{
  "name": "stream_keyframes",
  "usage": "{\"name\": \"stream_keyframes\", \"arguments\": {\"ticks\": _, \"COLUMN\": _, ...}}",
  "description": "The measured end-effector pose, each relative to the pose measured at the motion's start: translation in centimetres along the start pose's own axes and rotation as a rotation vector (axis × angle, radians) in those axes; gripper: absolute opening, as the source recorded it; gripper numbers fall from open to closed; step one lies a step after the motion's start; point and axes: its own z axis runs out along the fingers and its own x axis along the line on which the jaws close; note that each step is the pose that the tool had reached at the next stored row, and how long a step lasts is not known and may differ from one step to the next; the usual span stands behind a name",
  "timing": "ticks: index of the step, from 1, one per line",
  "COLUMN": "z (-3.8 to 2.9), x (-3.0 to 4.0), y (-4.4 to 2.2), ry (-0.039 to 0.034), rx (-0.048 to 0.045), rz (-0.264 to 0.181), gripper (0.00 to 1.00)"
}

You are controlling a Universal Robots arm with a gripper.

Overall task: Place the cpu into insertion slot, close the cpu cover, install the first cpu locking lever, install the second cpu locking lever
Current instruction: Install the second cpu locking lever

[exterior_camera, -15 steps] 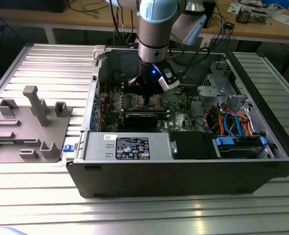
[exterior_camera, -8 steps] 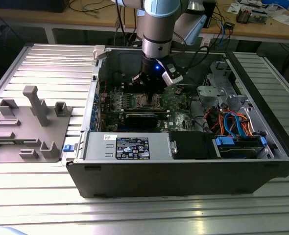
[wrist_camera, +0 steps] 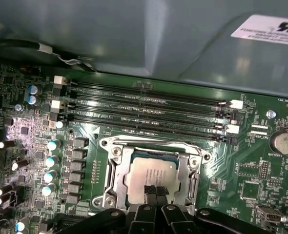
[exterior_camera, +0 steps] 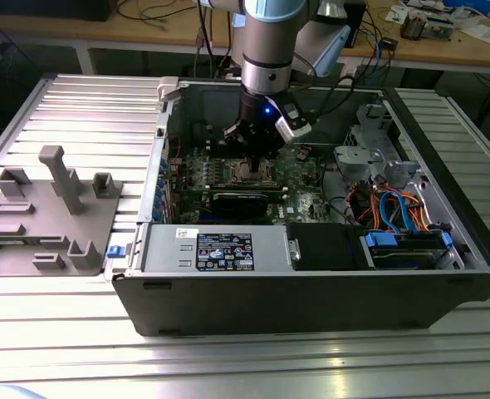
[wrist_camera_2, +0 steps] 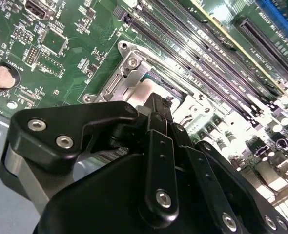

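The cpu (wrist_camera: 151, 168), a silver-grey square chip, lies flat in the insertion slot (wrist_camera: 109, 146) on the green motherboard. The cpu cover (wrist_camera: 185, 170), a silvery frame, lies down around the chip, which shows through its window. My gripper (wrist_camera: 154, 191) reaches down into the open computer case (exterior_camera: 311, 283). Its black fingertips are shut together at one edge of the chip, with nothing seen between them. In the second wrist view the gripper (wrist_camera_2: 159, 103) tapers to a point just over the cover (wrist_camera_2: 129, 78). In the exterior view the gripper (exterior_camera: 252, 160) stands upright right over the slot (exterior_camera: 250, 173).
Long memory slots (wrist_camera: 149, 105) run beside the socket, with capacitors (wrist_camera: 51, 161) on another side and a coin battery (wrist_camera: 283, 141) nearby. The case's metal wall (wrist_camera: 134, 34) rises close behind. Coloured cables (exterior_camera: 394, 208) and a drive cage fill the exterior view's right; a grey fixture (exterior_camera: 54, 208) sits left.
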Motion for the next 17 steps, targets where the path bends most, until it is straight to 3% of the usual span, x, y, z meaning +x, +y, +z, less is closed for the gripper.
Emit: {"name": "stream_keyframes", "arguments": {"ticks": 17, "z": -2.53, "x": 0.02, "y": -0.1, "ry": 0.0005, "rx": 0.0039, "rz": 0.0, "gripper": 0.11}}
